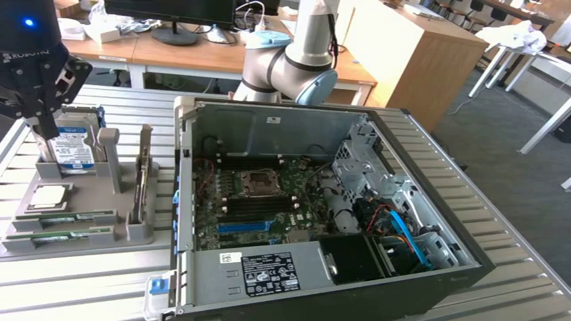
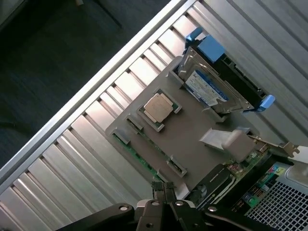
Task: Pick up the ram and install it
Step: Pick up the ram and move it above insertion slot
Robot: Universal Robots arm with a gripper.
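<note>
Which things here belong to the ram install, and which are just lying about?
Job: ram, shut gripper, open computer case, grey tray holding the ram.
Lying about: hard drive, processor chip.

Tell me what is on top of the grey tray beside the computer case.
On the grey tray: a hard drive standing in its slot, a processor, two RAM sticks lying in slots, an upright expansion card. The gripper covers part of the drive.
</note>
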